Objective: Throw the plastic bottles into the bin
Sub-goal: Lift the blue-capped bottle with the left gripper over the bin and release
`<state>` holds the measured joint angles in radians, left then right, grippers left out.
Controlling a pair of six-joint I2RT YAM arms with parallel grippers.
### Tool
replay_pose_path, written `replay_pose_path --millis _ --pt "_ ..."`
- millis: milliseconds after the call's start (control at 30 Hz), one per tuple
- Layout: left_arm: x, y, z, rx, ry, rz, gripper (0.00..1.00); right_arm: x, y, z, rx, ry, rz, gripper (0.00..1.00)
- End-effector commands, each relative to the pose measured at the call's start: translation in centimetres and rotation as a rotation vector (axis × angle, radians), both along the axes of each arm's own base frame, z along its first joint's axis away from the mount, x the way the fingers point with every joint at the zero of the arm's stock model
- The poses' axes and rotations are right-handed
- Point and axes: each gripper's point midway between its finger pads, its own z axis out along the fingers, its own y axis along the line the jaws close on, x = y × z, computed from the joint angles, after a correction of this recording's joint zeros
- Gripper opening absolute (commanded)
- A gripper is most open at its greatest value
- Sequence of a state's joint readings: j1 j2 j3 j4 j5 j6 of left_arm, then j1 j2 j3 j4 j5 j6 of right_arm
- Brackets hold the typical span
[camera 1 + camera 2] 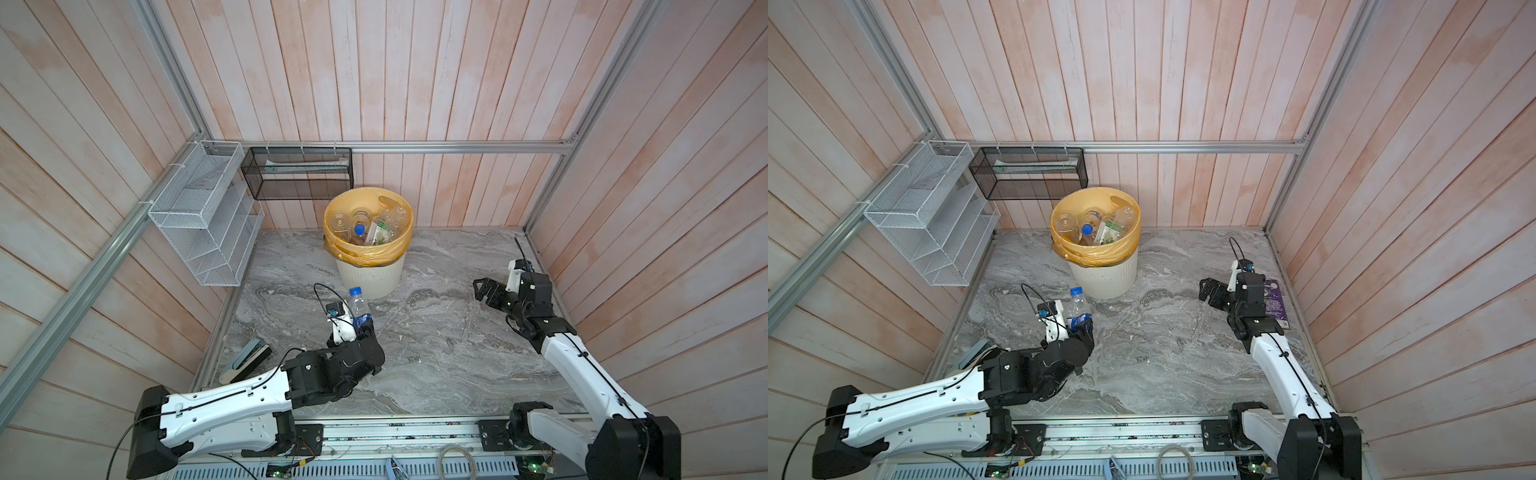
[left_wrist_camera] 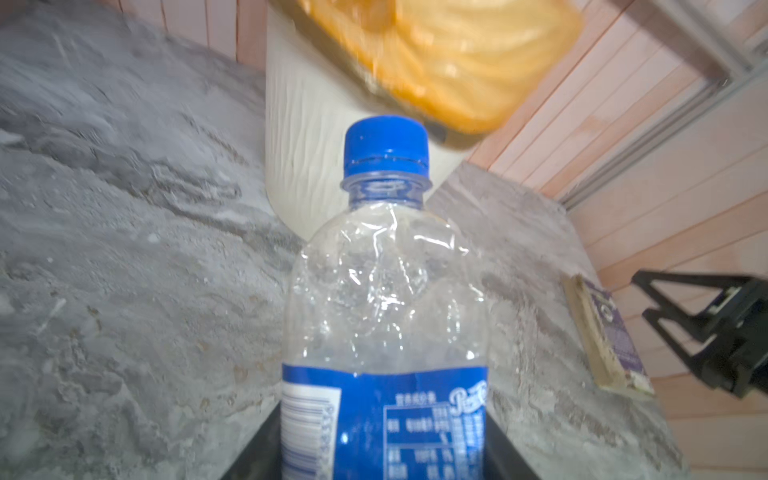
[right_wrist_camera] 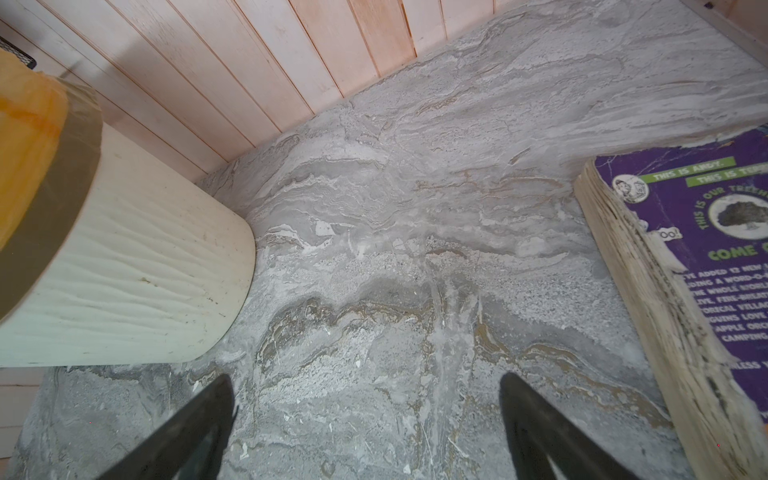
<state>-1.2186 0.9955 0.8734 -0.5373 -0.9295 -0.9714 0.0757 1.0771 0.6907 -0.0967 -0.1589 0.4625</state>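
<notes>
One blue-capped bottle (image 1: 358,305) (image 2: 384,291), clear, crumpled, with a blue label, sits pinched at its labelled lower half in the left gripper (image 1: 362,322), whose jaws press against its sides. The cap points toward 12 o'clock, at the bin (image 1: 370,274) (image 2: 303,124); the bottle stands near the bin's base, at its 7 o'clock.

The single bin is at the tabletop's 12 o'clock edge, close to the back wall. Its yellow-orange liner holds a heap of bottles (image 1: 374,224): about five or six, too tangled for an exact count, one with a blue cap.

The right gripper (image 1: 484,289) (image 3: 365,386) hangs at the bin's 4 o'clock, jaws spread wide with only bare surface between them.

One purple book (image 1: 1273,305) (image 3: 706,257) lies along the 3 o'clock edge, partly under the right arm. One stapler-like object (image 1: 245,359) lies at the 8 o'clock edge.

The marble-patterned tabletop (image 1: 436,332) is open between the two arms and between gripper and bin. At 10 to 11 o'clock, one white wire rack (image 1: 199,224) and one black mesh basket (image 1: 297,172) hang on the walls, the basket just above the bin's rim.
</notes>
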Motion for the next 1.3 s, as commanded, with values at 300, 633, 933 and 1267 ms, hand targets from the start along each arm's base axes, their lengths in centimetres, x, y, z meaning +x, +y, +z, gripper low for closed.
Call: replay_pose_path --millis 300,633,933,1267 --pt "11.5 0.6 17.9 0.106 -0.3 -0.149 0.6 -0.2 0.0 1.3 0.022 -0.038 -0.001 0.99" --pt "23.6 -5.3 11.6 0.177 0.083 -0.334 0.84 -0.8 0.1 2.0 0.005 -0.053 0.015 0.99" --pt "21.5 -0.7 16.4 0.203 -0.111 -0.107 1.0 -0.7 0.2 2.2 -0.002 -0.055 0.027 0.99" --pt "16.4 1.8 18.2 0.22 -0.212 -0.068 1.0 -0.4 -0.7 1.1 -0.057 -0.037 -0.006 0.99"
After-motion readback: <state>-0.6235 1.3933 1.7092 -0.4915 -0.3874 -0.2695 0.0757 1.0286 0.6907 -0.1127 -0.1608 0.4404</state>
